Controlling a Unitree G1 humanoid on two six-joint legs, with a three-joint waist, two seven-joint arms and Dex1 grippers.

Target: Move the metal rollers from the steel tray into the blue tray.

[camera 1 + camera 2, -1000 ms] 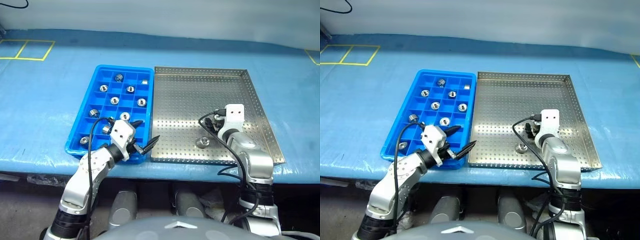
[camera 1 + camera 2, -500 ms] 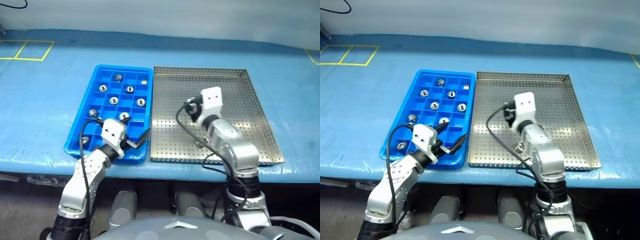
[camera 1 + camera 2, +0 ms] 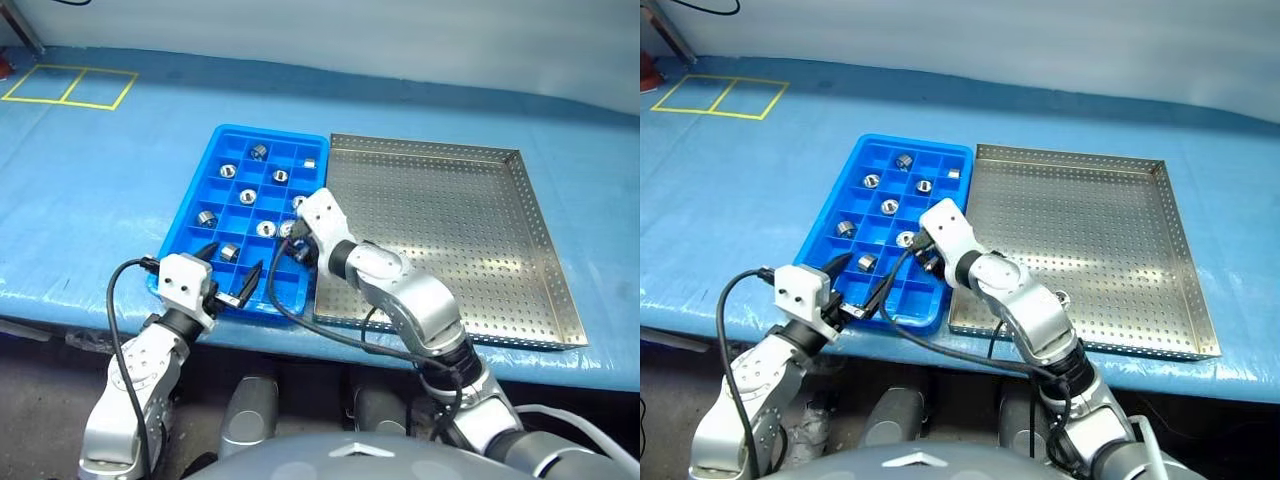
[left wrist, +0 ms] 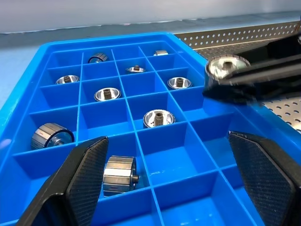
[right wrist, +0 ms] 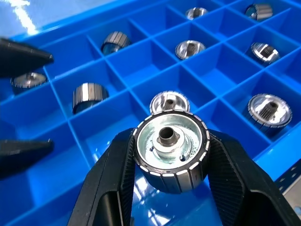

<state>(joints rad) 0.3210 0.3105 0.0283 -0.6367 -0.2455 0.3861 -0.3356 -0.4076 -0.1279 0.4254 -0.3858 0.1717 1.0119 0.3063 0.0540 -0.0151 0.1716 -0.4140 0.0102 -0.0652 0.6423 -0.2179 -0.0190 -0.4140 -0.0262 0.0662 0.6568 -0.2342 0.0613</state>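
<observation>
On the left of the blue-covered bench (image 3: 90, 190), the left gripper (image 3: 228, 275) hangs at the near edge of the blue tray (image 3: 222, 160), its two black fingers (image 4: 84, 176) spread wide with nothing between them. They point over the nearest row of compartments; beyond it, one roller (image 4: 118, 175) lies on its side just ahead of them and another (image 4: 51, 136) lies on its side at the tray's left wall. Further in, several more metal rollers (image 3: 248, 196) sit one to a compartment, most with the open end up, as far as the far row.

Toward the tray's right side, the right gripper (image 5: 170, 155) is held above the compartments with its fingers clamped on a single roller (image 5: 170, 149), ribbed around the side and showing its hollow face with a centre hub. A roller (image 5: 169, 102) stands in the compartment just beyond it.

Just beside the blue tray on the right lies the steel tray (image 3: 520, 190), its long edge against the blue one. One roller (image 3: 1061, 297) shows on its perforated floor, close behind the right arm.
</observation>
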